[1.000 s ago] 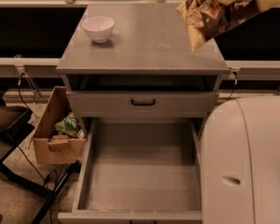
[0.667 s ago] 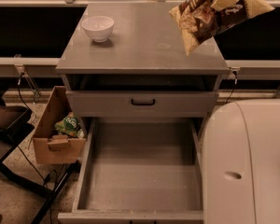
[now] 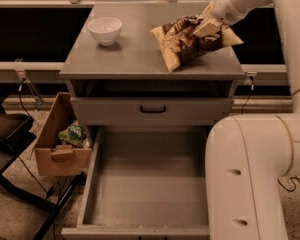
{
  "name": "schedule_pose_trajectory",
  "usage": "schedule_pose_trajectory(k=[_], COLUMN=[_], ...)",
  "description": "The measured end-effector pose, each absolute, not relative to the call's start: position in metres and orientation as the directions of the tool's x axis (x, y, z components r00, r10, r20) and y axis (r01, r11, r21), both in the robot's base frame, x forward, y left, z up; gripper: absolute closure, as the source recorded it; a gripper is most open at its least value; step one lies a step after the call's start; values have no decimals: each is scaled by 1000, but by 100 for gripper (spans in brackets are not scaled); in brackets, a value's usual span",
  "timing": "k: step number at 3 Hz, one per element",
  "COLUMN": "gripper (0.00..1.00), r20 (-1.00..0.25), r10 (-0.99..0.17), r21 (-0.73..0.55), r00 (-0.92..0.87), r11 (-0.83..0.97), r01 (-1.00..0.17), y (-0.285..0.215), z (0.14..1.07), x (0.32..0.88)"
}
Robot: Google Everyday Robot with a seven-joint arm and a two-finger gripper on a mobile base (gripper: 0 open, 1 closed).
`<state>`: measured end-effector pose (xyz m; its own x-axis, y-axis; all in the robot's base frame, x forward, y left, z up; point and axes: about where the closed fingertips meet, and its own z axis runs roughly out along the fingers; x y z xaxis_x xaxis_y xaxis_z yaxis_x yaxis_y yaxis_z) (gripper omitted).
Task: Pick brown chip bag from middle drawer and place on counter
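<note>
Grasping the brown chip bag (image 3: pixel 182 46) at its upper right part, the claw (image 3: pixel 208 28) is clenched on the crinkled material above the right rear area of the table (image 3: pixel 135 54). The bag is tilted, with its lower left corner touching the table surface near the front edge. A white bowl (image 3: pixel 105 30) stands at the left rear of the table, well apart from the bag. Below, the middle drawer (image 3: pixel 145 184) stands open. Above it sits a closed drawer front (image 3: pixel 115 111) with a black handle (image 3: pixel 152 110). A cardboard box (image 3: pixel 57 156) beside the cabinet's left side holds a green packet (image 3: pixel 74 133). The white arm (image 3: pixel 250 174) occupies the right foreground.
</note>
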<state>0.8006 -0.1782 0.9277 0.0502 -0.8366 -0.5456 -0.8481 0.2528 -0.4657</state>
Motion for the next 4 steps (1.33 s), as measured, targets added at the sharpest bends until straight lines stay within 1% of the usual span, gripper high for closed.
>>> schedule_pose_trajectory(k=[1, 2, 3, 4], gripper=[82, 59, 28, 3], r20=[-547, -547, -547, -547], r10=[-836, -836, -836, -836], r21=[-461, -461, -461, -461], r00=[50, 50, 50, 50], r11=[251, 251, 251, 251], r01=[-851, -851, -851, -851], y=[-177, -177, -177, -177], z=[923, 923, 923, 923], x=[802, 802, 802, 802])
